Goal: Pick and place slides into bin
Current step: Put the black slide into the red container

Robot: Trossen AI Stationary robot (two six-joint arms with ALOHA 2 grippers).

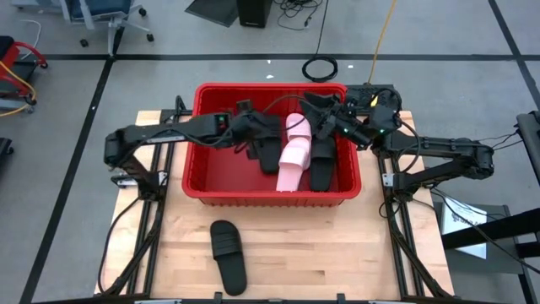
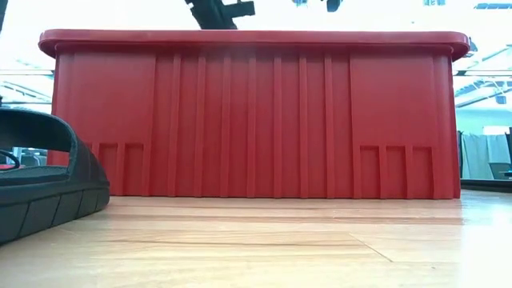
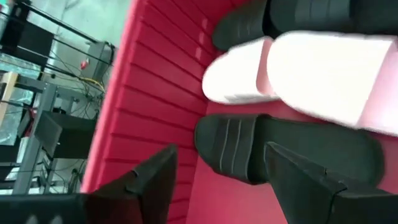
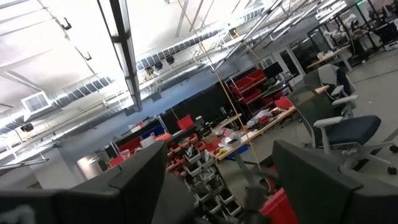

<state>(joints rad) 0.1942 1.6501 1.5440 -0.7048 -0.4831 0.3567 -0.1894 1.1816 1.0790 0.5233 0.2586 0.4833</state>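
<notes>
The wooden worktop (image 1: 337, 245) is carrying the big red bin (image 1: 202, 181), which is sitting at the far middle of it. Several slides are lying inside the bin: pale pink slides (image 1: 293, 152) in the middle, with black slides on both sides of them, one black slide (image 1: 267, 154) on the left and another (image 1: 323, 165) on the right. One more black slide (image 1: 229, 256) is waiting on the worktop in front of the bin, well apart from both arms.

The left tool (image 1: 263, 128) is hanging over the inside of the bin, just above a black slide (image 3: 236, 149). Its fingers (image 3: 155, 180) are spread wide and holding nothing. The right tool (image 1: 327, 127) is sitting over the far right part of the bin, tipped up toward the room. Its fingers (image 4: 140, 177) are also spread wide and empty.

I think the left arm is letting go of a slide in the bin. To do this well, it should be lifting straight up, clear of the rim, so it is not dragging any slide out. Then one arm should be reaching for the last black slide and pinching its wide strap.
</notes>
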